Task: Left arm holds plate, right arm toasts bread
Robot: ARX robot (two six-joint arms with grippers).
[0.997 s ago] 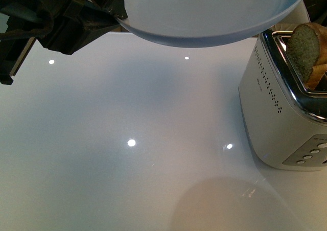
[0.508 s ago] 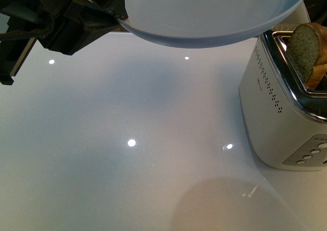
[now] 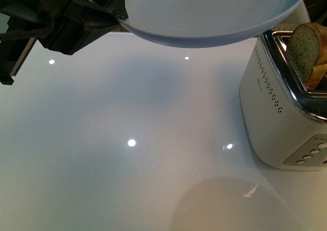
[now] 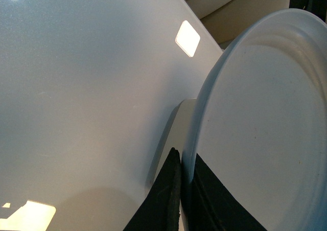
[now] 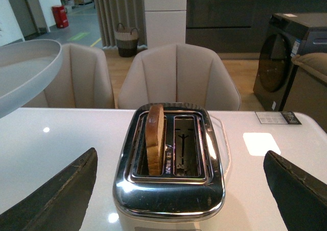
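My left gripper [image 3: 115,17] is shut on the rim of the pale blue-grey plate [image 3: 214,14] and holds it in the air above the white table, near the toaster. In the left wrist view the black fingers [image 4: 171,190] pinch the plate's rim [image 4: 204,108]. The bread [image 3: 302,49] stands upright in the toaster's slot and sticks out of the top. In the right wrist view the bread [image 5: 156,136] sits in one slot and the other slot is empty. My right gripper [image 5: 179,190] is open, its jaws wide apart on either side of the toaster.
The white and chrome toaster [image 3: 278,113] stands at the table's right edge, with buttons on its near end. Beige chairs [image 5: 179,77] stand beyond the table's far side. The glossy white table [image 3: 127,139] reflects ceiling lights.
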